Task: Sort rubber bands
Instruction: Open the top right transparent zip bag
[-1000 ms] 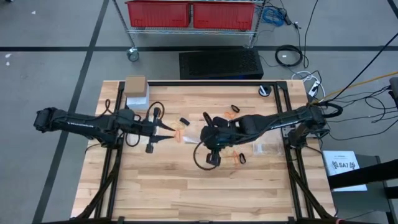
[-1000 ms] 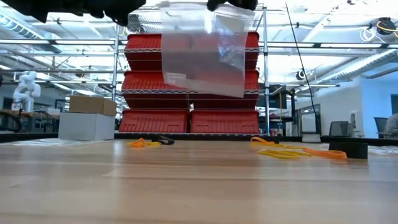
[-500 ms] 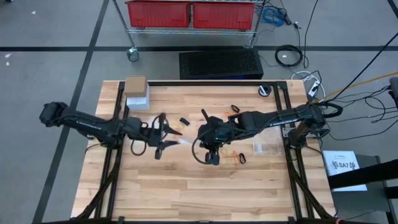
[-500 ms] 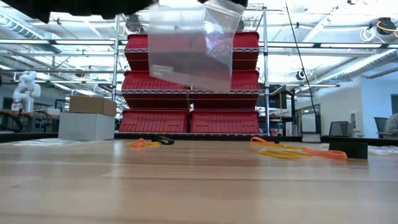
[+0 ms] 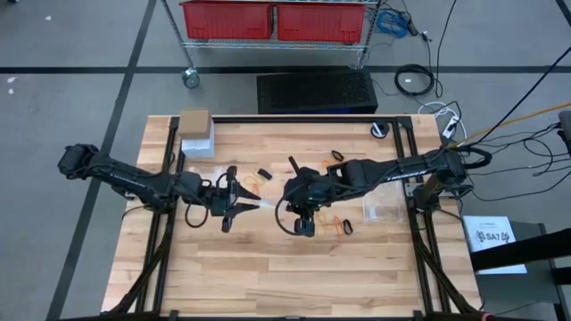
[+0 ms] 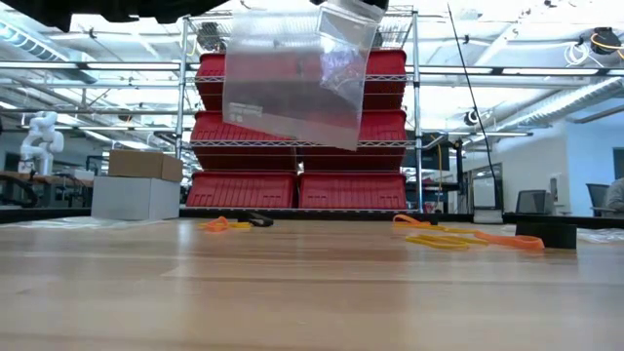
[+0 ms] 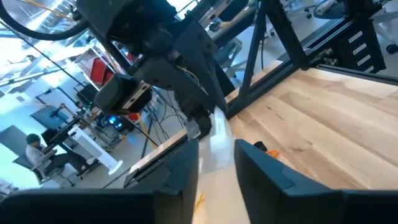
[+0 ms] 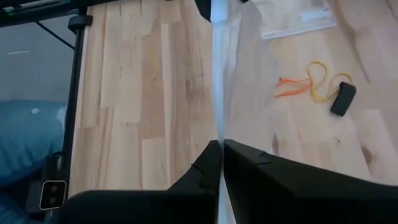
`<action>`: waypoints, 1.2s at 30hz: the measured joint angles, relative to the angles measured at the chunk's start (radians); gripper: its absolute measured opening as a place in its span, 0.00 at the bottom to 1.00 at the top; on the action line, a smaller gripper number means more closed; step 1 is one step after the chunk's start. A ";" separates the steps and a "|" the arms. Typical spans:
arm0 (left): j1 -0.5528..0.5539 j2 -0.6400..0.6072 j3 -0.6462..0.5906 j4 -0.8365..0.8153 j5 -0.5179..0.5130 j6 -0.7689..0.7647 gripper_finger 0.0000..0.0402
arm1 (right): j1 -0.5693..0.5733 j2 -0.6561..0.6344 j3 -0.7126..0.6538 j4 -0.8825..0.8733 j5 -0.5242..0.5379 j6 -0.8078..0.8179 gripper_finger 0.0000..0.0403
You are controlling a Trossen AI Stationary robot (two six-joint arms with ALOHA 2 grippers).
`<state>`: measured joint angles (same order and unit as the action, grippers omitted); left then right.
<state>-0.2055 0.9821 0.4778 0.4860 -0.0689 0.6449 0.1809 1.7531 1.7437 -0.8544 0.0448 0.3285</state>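
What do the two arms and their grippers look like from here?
Both arms are dark, near-black jointed links. The left arm carries pale lettering along its link and a black cable looping by the wrist. The right arm has a black cable loop hanging under its wrist. The left gripper and right gripper each have two dark, blocky, tapering fingers.

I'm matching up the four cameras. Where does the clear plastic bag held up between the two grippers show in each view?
High view: clear bag, mid-table between the grippers.
Low view: bag hangs at top centre.
Left wrist view: bag between that arm's fingers.
Right wrist view: bag edge runs up from the shut fingers.
Shared landmark: orange and yellow rubber bands on the table.
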 joint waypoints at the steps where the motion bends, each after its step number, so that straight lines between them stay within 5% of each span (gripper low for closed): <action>1: 0.000 0.000 0.000 0.000 0.000 0.000 0.23 | -0.002 0.000 0.000 0.004 -0.001 0.000 0.00; 11: 0.000 0.021 0.000 -0.016 -0.001 0.000 0.02 | -0.007 0.000 0.000 0.014 -0.040 -0.003 0.00; 17: 0.000 0.018 0.000 -0.006 -0.058 -0.018 0.01 | -0.011 -0.001 0.000 0.013 -0.046 -0.014 0.04; 29: 0.060 0.023 0.000 -0.083 -0.080 -0.313 0.01 | -0.053 -0.009 0.000 0.090 0.068 -0.145 0.32; 36: 0.077 0.067 0.000 -0.139 -0.095 -0.403 0.00 | -0.092 0.053 0.000 0.180 0.060 -0.225 0.34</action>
<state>-0.1284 1.0492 0.4782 0.3469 -0.1639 0.2418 0.0894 1.8059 1.7439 -0.6742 0.1049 0.1036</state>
